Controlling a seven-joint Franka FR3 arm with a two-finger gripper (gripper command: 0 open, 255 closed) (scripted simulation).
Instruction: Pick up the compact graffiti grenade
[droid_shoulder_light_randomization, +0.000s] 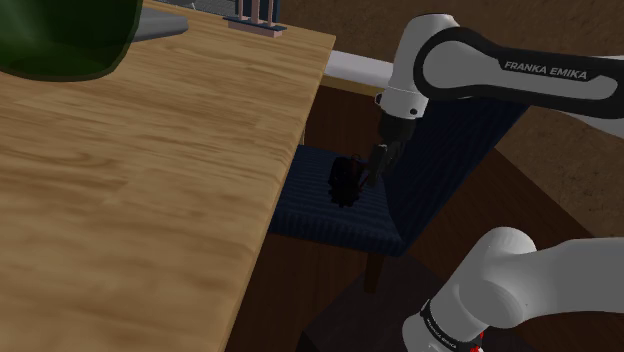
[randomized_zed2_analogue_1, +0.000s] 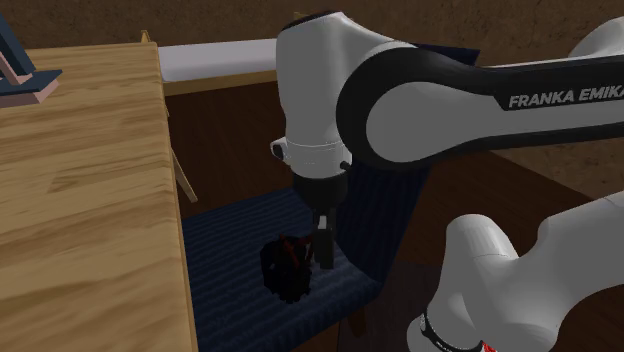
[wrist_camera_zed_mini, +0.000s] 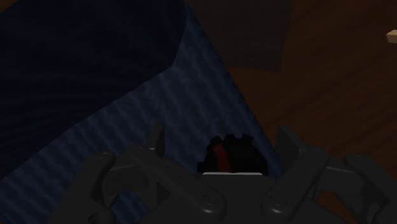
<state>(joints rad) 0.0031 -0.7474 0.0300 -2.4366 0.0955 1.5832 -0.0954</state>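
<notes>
Our gripper (wrist_camera_zed_mini: 219, 133) hangs spread, clasping nothing, low over the blue chair (droid_shoulder_light_randomization: 335, 222) beside the table (droid_shoulder_light_randomization: 150, 180). The dark grenade (wrist_camera_zed_mini: 230, 156) sits on the seat, just to the table side of the fingers. We judge this the final approach: next we move over to it and squeeze.

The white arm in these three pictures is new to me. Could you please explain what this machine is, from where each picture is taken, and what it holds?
It is a robot arm ending in a black two-finger gripper. Two pictures come from cameras standing beside the arm; the dim one comes from a camera on the hand itself. Next to a wooden table stands a dark blue chair. On its seat lies a small black grenade with red marks. The gripper reaches down to it, fingers open but still to one side, so nothing is held yet.
</notes>
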